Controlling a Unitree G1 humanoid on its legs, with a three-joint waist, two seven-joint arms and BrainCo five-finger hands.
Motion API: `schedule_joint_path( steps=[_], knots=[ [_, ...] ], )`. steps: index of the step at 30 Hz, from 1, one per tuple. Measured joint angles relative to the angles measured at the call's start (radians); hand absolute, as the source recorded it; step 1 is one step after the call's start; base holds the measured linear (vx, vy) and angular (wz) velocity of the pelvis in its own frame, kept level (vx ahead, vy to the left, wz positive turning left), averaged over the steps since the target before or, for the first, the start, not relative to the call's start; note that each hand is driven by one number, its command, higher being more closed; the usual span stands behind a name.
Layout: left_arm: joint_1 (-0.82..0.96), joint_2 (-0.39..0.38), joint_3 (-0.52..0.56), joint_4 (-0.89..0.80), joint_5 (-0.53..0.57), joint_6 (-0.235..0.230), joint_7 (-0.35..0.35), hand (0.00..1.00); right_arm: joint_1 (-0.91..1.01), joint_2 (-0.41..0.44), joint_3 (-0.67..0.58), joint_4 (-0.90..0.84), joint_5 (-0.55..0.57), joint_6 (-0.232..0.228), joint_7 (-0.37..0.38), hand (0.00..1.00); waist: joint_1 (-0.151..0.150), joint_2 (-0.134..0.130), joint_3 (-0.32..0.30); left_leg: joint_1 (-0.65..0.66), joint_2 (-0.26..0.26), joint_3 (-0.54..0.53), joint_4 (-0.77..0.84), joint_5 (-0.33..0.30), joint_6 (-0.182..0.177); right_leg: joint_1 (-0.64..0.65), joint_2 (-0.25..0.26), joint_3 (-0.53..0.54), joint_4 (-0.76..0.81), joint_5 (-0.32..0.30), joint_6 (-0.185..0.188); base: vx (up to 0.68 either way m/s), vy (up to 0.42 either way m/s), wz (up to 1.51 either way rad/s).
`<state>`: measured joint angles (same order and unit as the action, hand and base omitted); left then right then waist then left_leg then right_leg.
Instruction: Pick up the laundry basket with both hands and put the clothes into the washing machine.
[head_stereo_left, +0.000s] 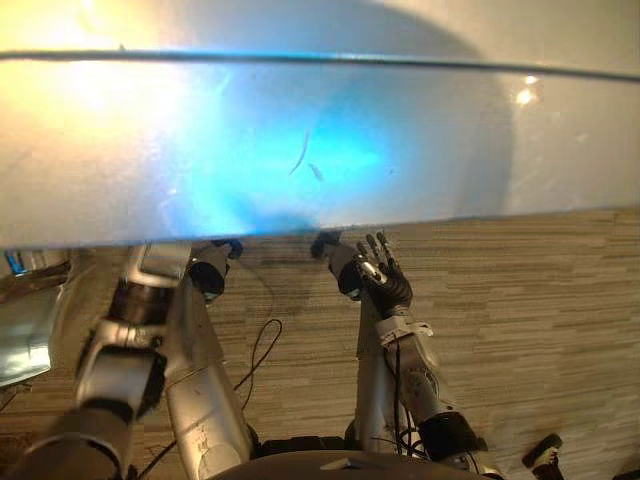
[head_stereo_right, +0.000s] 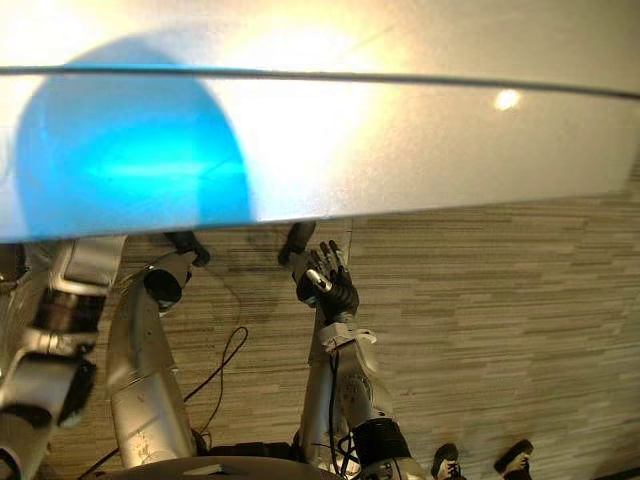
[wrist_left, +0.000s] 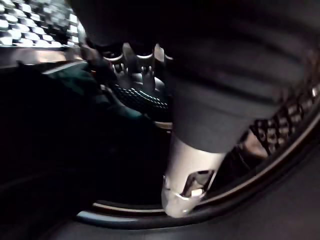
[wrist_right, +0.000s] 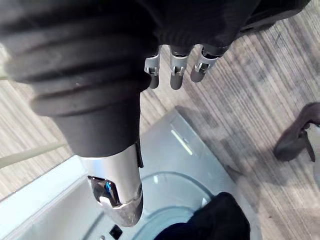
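A humanoid robot leans over a silver-grey washing machine (head_stereo_left: 320, 140). The machine's top spans the head views, above a striped wooden floor (head_stereo_left: 520, 320).

Two things could go wrong from here. Cloth could snag on the dark-tipped fingers (wrist_left: 142, 55) and be dragged back out when the arm leaves the machine. The arm could also knock the curved door rim (wrist_left: 150, 216) on the way, which would pull loose pieces over the edge and onto the floor.

The left hand (wrist_left: 190, 160) is inside the perforated steel drum (wrist_left: 30, 25). Its fingers reach to a heap of dark green clothes (wrist_left: 75, 82) and seem to touch it (in the gloom I cannot tell whether they pinch the cloth or merely rest against it).

The right hand (head_stereo_left: 382, 272) hovers outside, just in front of the machine's front edge. Its fingers are loosely straight and it holds nothing. It is well apart from the clothes in the drum.
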<state>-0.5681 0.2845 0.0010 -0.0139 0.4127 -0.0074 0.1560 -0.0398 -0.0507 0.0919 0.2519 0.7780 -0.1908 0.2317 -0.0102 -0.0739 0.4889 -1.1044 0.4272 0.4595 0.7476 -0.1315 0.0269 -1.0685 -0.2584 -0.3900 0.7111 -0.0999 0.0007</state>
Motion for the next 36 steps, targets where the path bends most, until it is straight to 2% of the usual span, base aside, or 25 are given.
schedule_joint_path(
  steps=[4, 7, 10, 12, 17, 25, 33, 36],
  knots=[
    [0.103, -0.118, 0.019, -0.1, -0.077, -0.002, 0.038, 0.0, -0.004, 0.005, 0.004, 0.01, -0.03, 0.003, -0.004, 0.0, 0.011, 0.001, 0.0, 0.004, -0.021, -0.038, -0.023, 0.016, -0.018, 0.02, -0.012, -0.022, 0.013, -0.027, -0.004, -0.02, -0.058, 0.24],
    [0.169, -0.172, 0.018, -0.132, -0.099, -0.003, 0.037, 0.0, -0.005, 0.006, 0.004, 0.023, -0.039, 0.005, -0.017, 0.0, 0.017, 0.002, -0.001, 0.005, -0.026, -0.048, -0.034, 0.026, -0.023, 0.023, -0.014, -0.03, 0.017, -0.036, -0.004, -0.02, -0.05, 0.13],
    [0.265, -0.223, 0.019, -0.13, -0.174, -0.005, 0.013, 0.0, -0.024, 0.005, 0.003, 0.045, -0.041, 0.021, -0.025, 0.0, 0.026, 0.005, -0.003, 0.006, -0.026, -0.054, -0.035, 0.032, -0.02, 0.023, -0.014, -0.032, 0.029, -0.041, -0.009, -0.01, -0.06, 0.04],
    [0.305, -0.259, 0.019, -0.105, -0.261, -0.007, -0.015, 0.0, -0.028, 0.006, 0.0, 0.062, -0.043, 0.025, -0.033, 0.0, 0.04, 0.009, -0.005, 0.005, -0.026, -0.06, -0.035, 0.039, -0.026, 0.023, -0.014, -0.034, 0.037, -0.044, -0.013, 0.0, -0.063, 0.04],
    [0.33, -0.27, 0.019, -0.029, -0.35, -0.016, -0.035, 0.0, -0.047, 0.013, -0.01, 0.089, -0.072, 0.027, -0.063, 0.0, 0.053, 0.021, -0.02, -0.003, -0.026, -0.075, -0.034, 0.04, -0.024, 0.024, -0.014, -0.045, 0.047, -0.052, -0.023, 0.0, -0.047, 0.05],
    [0.411, -0.294, -0.007, 0.044, -0.526, -0.045, -0.098, 0.0, -0.047, 0.011, -0.018, 0.162, -0.079, 0.025, -0.071, 0.0, 0.07, 0.035, -0.094, -0.006, -0.029, -0.095, -0.044, 0.049, -0.035, 0.03, -0.018, -0.063, 0.065, -0.078, -0.029, 0.0, -0.05, 0.06],
    [0.423, -0.289, -0.068, 0.096, -0.61, -0.047, -0.13, 0.0, -0.055, 0.002, -0.015, 0.206, -0.081, 0.024, -0.091, 0.0, 0.07, 0.039, -0.098, 0.008, -0.031, -0.112, -0.073, 0.073, -0.039, 0.059, -0.013, -0.091, 0.054, -0.083, -0.03, 0.0, -0.052, 0.06],
    [0.427, -0.289, -0.095, 0.11, -0.646, -0.047, -0.146, 0.0, -0.06, -0.003, -0.013, 0.233, -0.126, 0.024, -0.091, 0.0, 0.072, 0.042, -0.112, 0.01, -0.027, -0.133, -0.07, 0.074, -0.038, 0.085, -0.004, -0.109, 0.044, -0.082, -0.032, 0.0, -0.031, 0.05]
  ],
)
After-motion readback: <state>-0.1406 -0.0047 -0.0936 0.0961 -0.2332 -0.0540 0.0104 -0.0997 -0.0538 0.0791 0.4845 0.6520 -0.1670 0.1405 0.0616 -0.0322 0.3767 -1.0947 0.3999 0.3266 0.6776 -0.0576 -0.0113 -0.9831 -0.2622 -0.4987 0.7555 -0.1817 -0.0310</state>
